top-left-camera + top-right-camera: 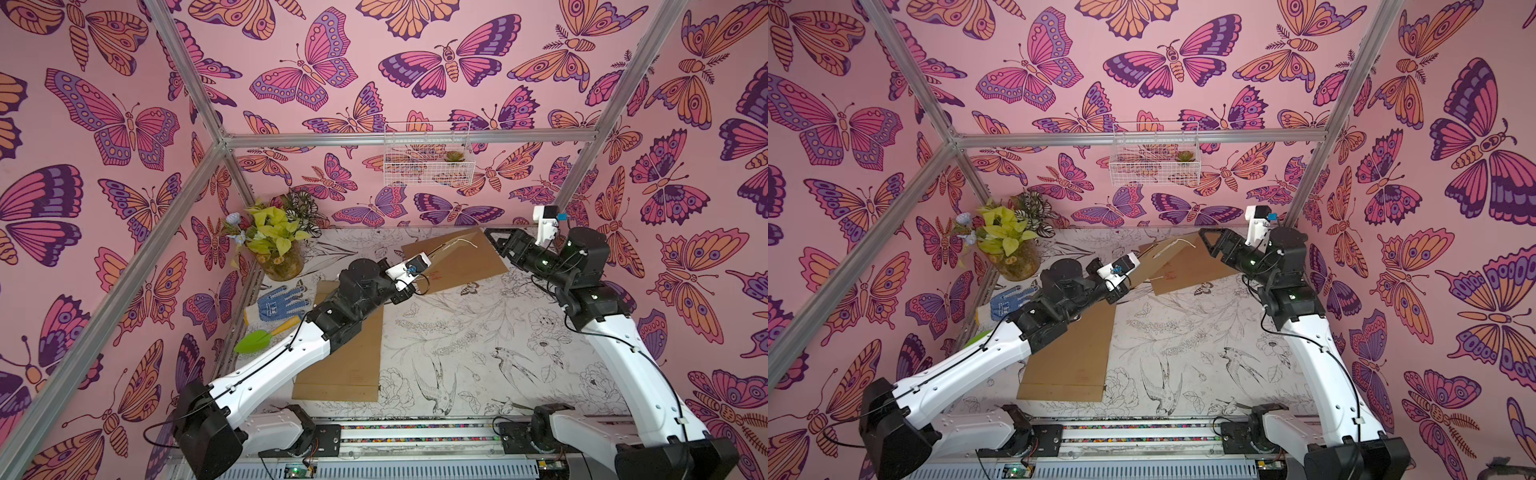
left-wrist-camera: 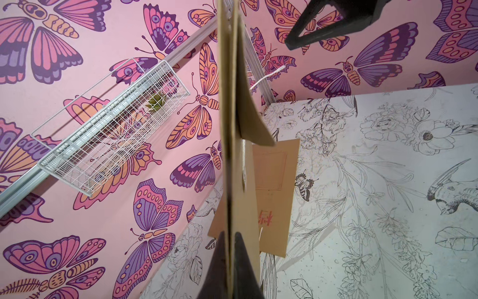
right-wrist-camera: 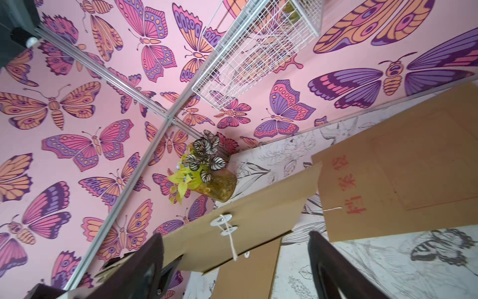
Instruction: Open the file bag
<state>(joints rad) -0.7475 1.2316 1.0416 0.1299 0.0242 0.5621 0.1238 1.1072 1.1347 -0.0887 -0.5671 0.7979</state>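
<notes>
- Your left gripper [image 2: 229,239] pinches the raised file bag [image 2: 232,160] by its edge.
- Your right gripper [image 3: 234,235] stands spread wide near its white string [image 3: 231,243].

1. Light is bright, soft and even, falling from above; the walls [image 1: 374,62] show clear colour in both top views.
2. Shadows are faint: a pale grey one lies on the table [image 2: 388,246] just past the left gripper [image 2: 229,234].
3. The bag [image 2: 234,155] edge nearest that gripper is blurred.
4. The right gripper [image 3: 234,235] fingers [image 3: 333,266] are out of focus; wrist views stretch at their edges.
</notes>
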